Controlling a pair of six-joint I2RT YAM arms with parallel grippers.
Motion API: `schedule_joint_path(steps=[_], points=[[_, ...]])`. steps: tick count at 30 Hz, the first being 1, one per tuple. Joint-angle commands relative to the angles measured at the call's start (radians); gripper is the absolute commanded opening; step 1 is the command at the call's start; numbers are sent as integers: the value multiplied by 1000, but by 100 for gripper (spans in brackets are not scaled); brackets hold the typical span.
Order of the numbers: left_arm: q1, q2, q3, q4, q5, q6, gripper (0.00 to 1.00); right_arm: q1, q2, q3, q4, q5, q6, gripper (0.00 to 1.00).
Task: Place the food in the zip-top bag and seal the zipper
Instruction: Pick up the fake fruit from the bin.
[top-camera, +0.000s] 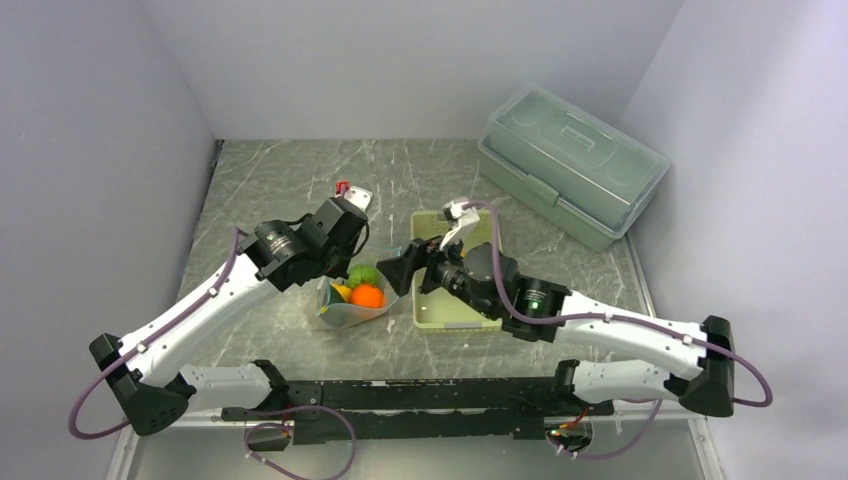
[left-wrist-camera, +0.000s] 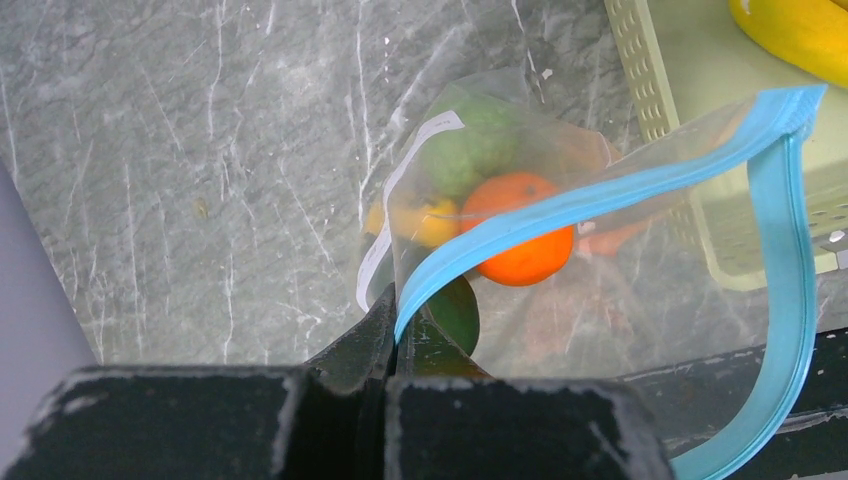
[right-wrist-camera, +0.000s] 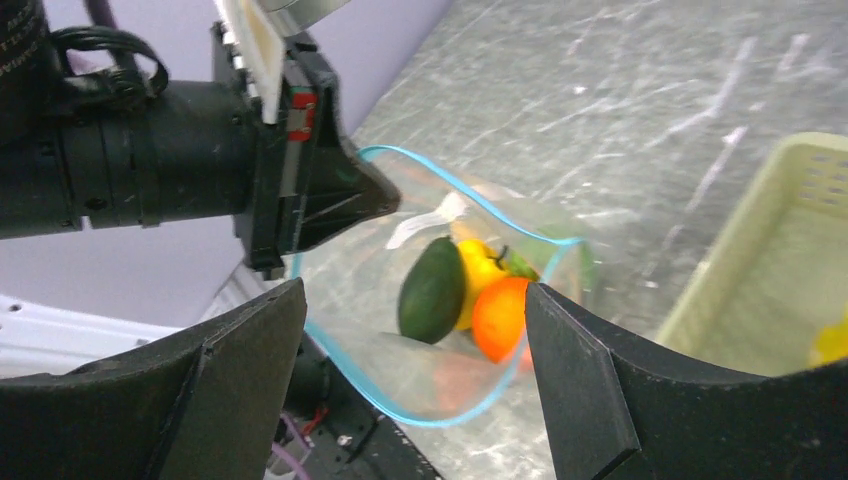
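The clear zip-top bag (top-camera: 350, 305) stands open on the table between the arms. It holds an orange ball (top-camera: 366, 295), a bumpy green fruit (top-camera: 362, 273), a dark green avocado (right-wrist-camera: 432, 289) and a yellow-orange pepper (right-wrist-camera: 480, 270). My left gripper (left-wrist-camera: 398, 318) is shut on the light blue zipper (left-wrist-camera: 600, 195) at the bag's mouth edge and holds it up. My right gripper (right-wrist-camera: 415, 330) is open and empty, just over the bag's mouth (right-wrist-camera: 440, 300). Yellow bananas (left-wrist-camera: 795, 30) lie in the pale green basket (top-camera: 440, 310).
The pale green perforated basket (left-wrist-camera: 640, 70) stands right of the bag, under my right arm. A large translucent lidded box (top-camera: 570, 160) sits at the back right. Grey walls close in the table on three sides.
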Motion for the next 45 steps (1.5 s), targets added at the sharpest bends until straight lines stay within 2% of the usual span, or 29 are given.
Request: schedule_joint_path(steps=[1, 8, 16, 19, 31, 45], points=[[-3, 4, 35, 34, -10, -12, 0, 3, -72, 8, -175, 198, -63, 84], [-4, 10, 36, 33, -10, -16, 0, -24, -119, 42, -372, 324, -141, 87], [-4, 17, 42, 29, -5, -22, 0, -197, -71, 86, -562, 184, -204, 87], [-4, 20, 46, 27, -11, -20, 0, -247, -39, 99, -604, 129, -245, 91], [-3, 21, 37, 27, -9, -18, 0, -377, 93, 94, -597, -64, -316, 99], [-3, 15, 24, 33, -7, -14, 0, -508, 300, 104, -553, -195, -335, 100]])
